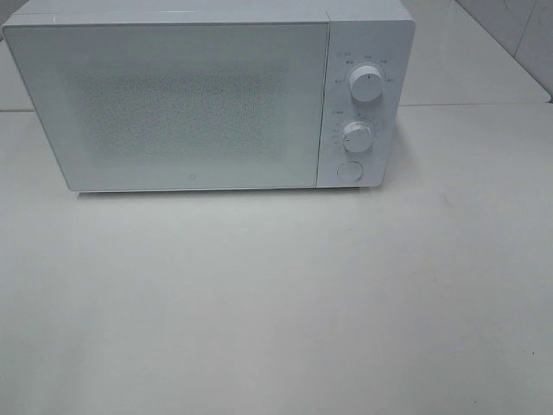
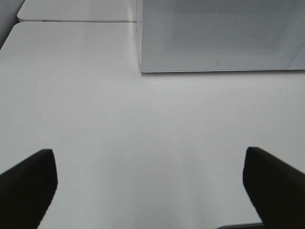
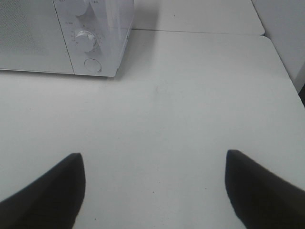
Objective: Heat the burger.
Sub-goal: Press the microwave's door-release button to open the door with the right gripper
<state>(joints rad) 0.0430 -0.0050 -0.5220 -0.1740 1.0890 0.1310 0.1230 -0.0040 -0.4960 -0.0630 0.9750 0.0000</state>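
Observation:
A white microwave (image 1: 173, 104) stands at the back of the white table with its door shut. It has two knobs (image 1: 366, 85) and a round button (image 1: 349, 170) on its right panel. It also shows in the left wrist view (image 2: 219, 36) and in the right wrist view (image 3: 62, 36). The burger and its pink plate are out of view in every frame. My left gripper (image 2: 150, 188) is open and empty over bare table in front of the microwave. My right gripper (image 3: 152, 188) is open and empty, off the microwave's right front corner. Neither gripper shows in the exterior high view.
The white table (image 1: 276, 303) stretches in front of the microwave. A second table surface (image 3: 200, 16) adjoins at the back, with a seam between. A tiled wall (image 1: 518, 35) rises at the far right.

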